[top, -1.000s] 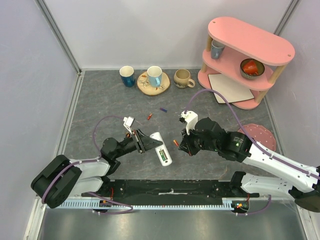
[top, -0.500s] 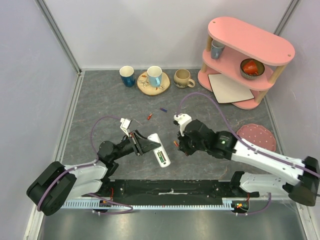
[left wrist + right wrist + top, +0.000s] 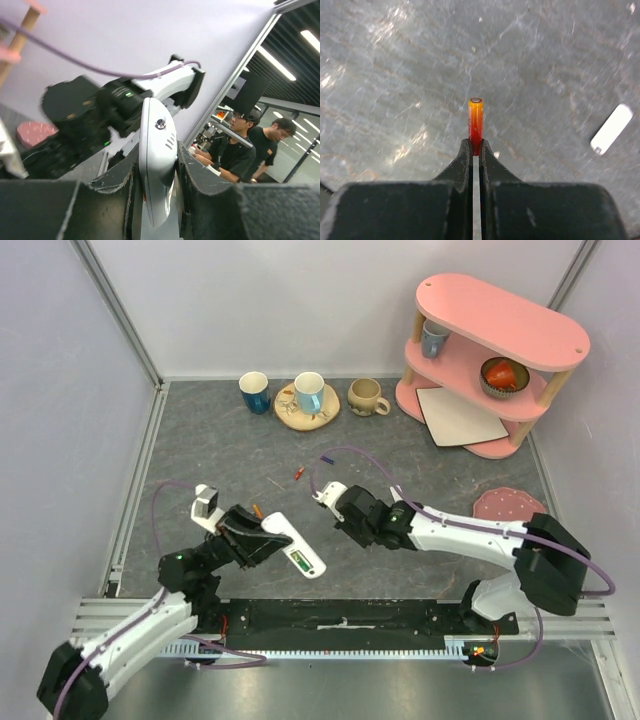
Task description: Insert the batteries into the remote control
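Observation:
My left gripper (image 3: 262, 540) is shut on the remote control (image 3: 283, 530), a slim white handset held tilted above the table. Its open back shows a green battery (image 3: 298, 561). In the left wrist view the remote control (image 3: 157, 165) stands edge-on, clamped between my left gripper's (image 3: 157, 155) dark pads. Well below it and to the right, my right gripper (image 3: 342, 524) is shut on a red-orange battery (image 3: 475, 122). The battery sticks straight out past the tips of my right gripper (image 3: 475, 147) above the grey tabletop. Loose batteries lie behind, one red (image 3: 298, 474) and one purple (image 3: 326, 458).
Along the back stand a blue cup (image 3: 254, 392), a cup on a wooden coaster (image 3: 309, 393) and a beige mug (image 3: 366, 396). At the back right is a pink shelf (image 3: 495, 350) with a white card (image 3: 460, 415). A pink disc (image 3: 510, 505) lies at the right.
Both arms have shifted left. The left gripper carried the remote up and left. The right gripper came down with the red-orange battery and is now well below the remote.

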